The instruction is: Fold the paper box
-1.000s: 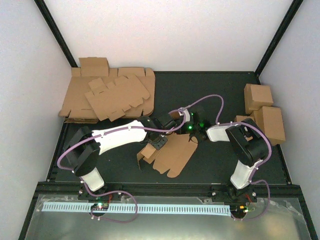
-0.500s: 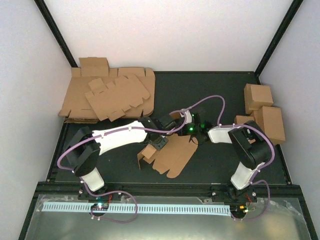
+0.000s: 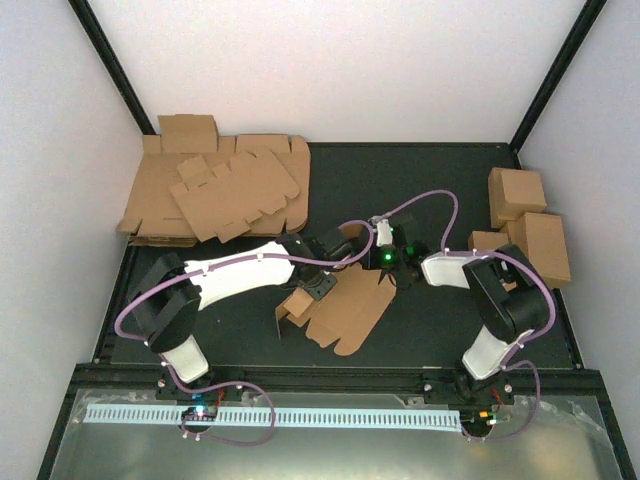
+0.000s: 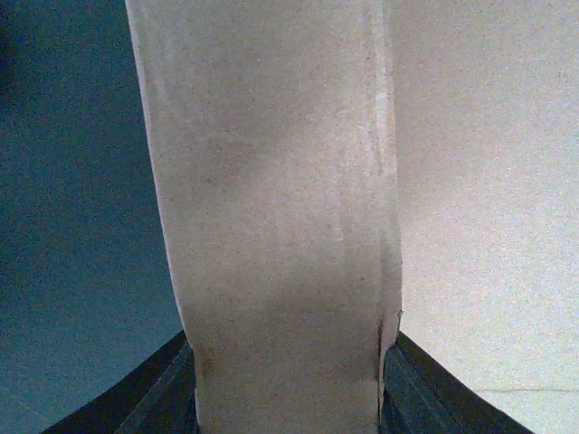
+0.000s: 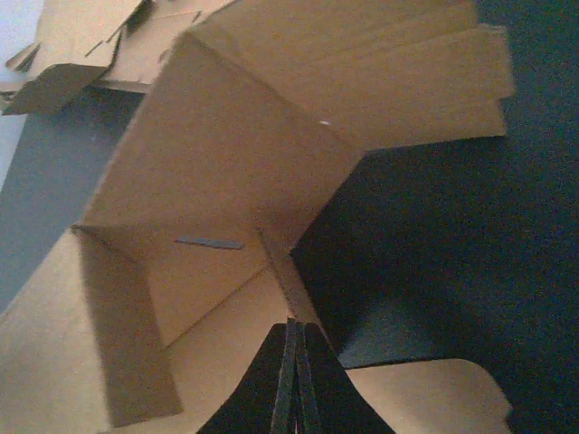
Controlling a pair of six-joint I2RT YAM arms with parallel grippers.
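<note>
Brown paper box (image 3: 350, 305) lying near desk (image 3: 420, 180) centre, mostly flat, flaps at its 9 o'clock end standing up. Left end effector (image 3: 314, 288) clamping raised flap at box's 10 o'clock edge; in wrist view, cardboard strip filling gap between fingers (image 4: 167, 389). Right end effector (image 3: 372, 242) sitting at box's 12 o'clock, fingers (image 5: 267, 389) pressing together, flap edge meeting tips; grip on it not discernible. Cardboard blank stack (image 3: 220, 190) resting at desk's 10 o'clock; folded boxes (image 3: 530, 225) sitting at 3 o'clock.
</note>
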